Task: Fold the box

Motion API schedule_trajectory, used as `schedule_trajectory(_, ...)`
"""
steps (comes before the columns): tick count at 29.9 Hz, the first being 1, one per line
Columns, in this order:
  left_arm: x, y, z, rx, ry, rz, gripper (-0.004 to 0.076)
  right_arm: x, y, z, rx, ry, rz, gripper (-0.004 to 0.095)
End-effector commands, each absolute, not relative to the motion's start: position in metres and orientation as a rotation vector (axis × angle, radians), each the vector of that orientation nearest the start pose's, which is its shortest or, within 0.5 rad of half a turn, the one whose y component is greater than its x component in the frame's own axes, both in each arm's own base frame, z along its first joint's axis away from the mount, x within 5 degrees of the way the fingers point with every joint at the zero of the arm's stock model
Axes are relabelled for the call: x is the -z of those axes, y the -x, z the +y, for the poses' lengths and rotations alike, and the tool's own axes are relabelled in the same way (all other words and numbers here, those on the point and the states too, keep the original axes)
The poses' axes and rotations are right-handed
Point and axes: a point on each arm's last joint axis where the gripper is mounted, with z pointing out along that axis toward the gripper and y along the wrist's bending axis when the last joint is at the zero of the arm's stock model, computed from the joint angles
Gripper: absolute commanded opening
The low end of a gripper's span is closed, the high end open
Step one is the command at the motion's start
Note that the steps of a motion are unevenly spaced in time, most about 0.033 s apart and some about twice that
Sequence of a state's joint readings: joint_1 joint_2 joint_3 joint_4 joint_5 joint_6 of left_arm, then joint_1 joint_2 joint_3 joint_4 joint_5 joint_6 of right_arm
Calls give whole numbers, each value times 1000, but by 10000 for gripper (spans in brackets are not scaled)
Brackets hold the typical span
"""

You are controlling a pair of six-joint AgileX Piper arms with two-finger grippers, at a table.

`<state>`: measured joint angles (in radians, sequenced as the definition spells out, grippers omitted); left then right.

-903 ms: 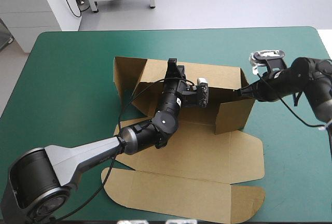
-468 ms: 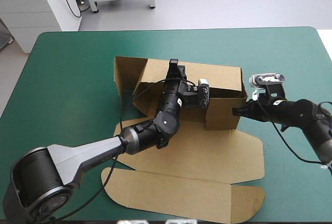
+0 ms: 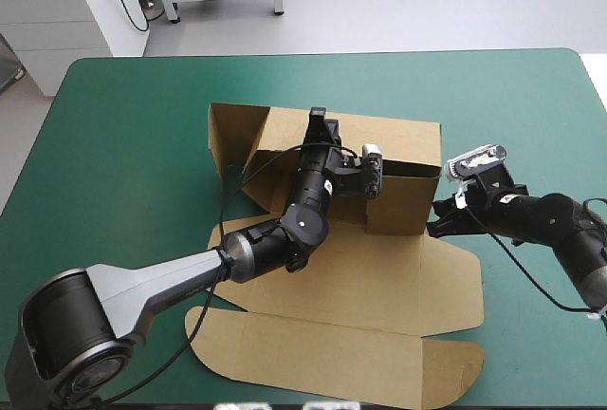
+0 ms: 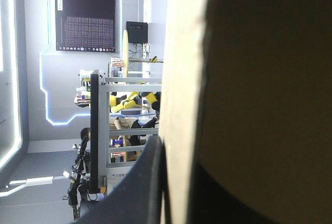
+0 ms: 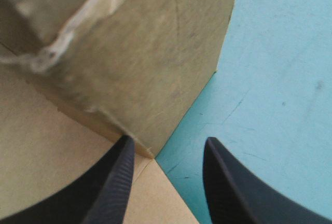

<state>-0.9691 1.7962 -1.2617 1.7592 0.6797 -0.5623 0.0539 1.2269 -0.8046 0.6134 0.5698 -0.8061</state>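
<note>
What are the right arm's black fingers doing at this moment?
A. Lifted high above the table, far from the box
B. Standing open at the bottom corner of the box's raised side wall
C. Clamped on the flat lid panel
B: in the right wrist view the right gripper has its fingers apart, with the lower corner of the box wall just ahead of them, low over the teal-green cover.

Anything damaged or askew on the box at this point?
On the box, the raised wall ahead of the right gripper shows a pale, ragged crease along one fold, like scuffed board. Nothing else stands out.
</note>
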Motion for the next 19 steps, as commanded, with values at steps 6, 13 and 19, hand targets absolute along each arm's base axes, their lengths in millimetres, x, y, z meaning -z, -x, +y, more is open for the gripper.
schedule_trajectory(6, -302, -274, -298, -799, -1348, 1217, -8, -293, -241, 43, -279, 560, 2208, 494)
schedule_trajectory(13, -302, -274, -298, -797, -1349, 1216, -8, -286, -262, 44, -356, 373, 2154, 494)
schedule_trajectory(19, -302, -274, -298, -797, -1349, 1216, -8, -271, -278, 45, -403, 269, 2177, 493)
